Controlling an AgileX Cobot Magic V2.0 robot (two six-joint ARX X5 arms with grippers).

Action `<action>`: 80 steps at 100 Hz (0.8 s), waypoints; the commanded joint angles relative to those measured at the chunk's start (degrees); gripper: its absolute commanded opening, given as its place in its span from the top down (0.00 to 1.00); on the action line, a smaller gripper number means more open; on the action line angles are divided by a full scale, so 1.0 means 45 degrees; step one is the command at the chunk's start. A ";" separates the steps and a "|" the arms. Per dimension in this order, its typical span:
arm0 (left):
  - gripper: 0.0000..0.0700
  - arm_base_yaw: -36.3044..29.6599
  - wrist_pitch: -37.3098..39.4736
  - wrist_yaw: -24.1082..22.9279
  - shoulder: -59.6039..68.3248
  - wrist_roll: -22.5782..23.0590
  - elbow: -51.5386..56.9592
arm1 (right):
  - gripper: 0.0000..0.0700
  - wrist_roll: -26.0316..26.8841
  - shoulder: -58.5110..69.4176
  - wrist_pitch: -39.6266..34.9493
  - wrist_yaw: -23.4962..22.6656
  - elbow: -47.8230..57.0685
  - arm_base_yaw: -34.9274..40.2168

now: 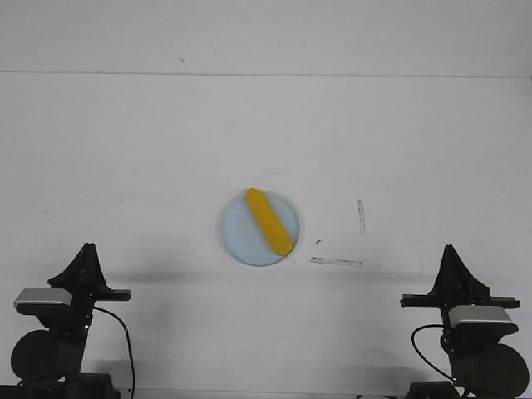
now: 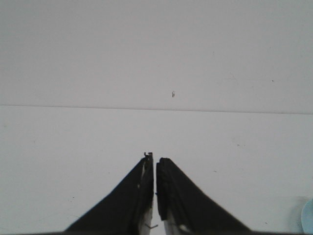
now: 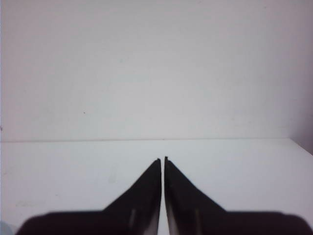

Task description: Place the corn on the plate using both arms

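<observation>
**Corn lies on the plate, both arms low at the near edge**

The corn (image 1: 269, 220) rests on the pale blue plate (image 1: 237, 237) in the middle of the white table (image 1: 150, 150). It lies diagonally across the plate, one end at the far rim and the other reaching the near right part of the rim. Nothing grips it.

The left gripper (image 1: 86, 248) sits low at the near left of the table, its pointed tip aimed up and away from the robot. In the left wrist view its fingers (image 2: 134, 196) are drawn together, only a thin slit between the tips, and they hold nothing. The plate is well apart from this claw, ahead of it and off toward the table's middle; a sliver of the rim shows at the edge of the left wrist view (image 2: 308, 215).

The right gripper (image 1: 453, 249) mirrors that pose at the near right, tip pointing up and forward. Its fingers (image 3: 142, 196) too are pressed nearly together with a hairline gap, holding nothing. The plate and corn lie well apart from it, ahead and inward.

Two strips of tape (image 1: 337, 262) lie on the table between the plate and the right claw, closer to the plate.
</observation>
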 commanded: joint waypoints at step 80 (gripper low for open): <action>1.00 0.0005 0.0505 0.0010 -0.0379 0.0170 -0.0243 | 0.99 -0.0068 -0.0005 0.0092 -0.0010 0.0039 0.0000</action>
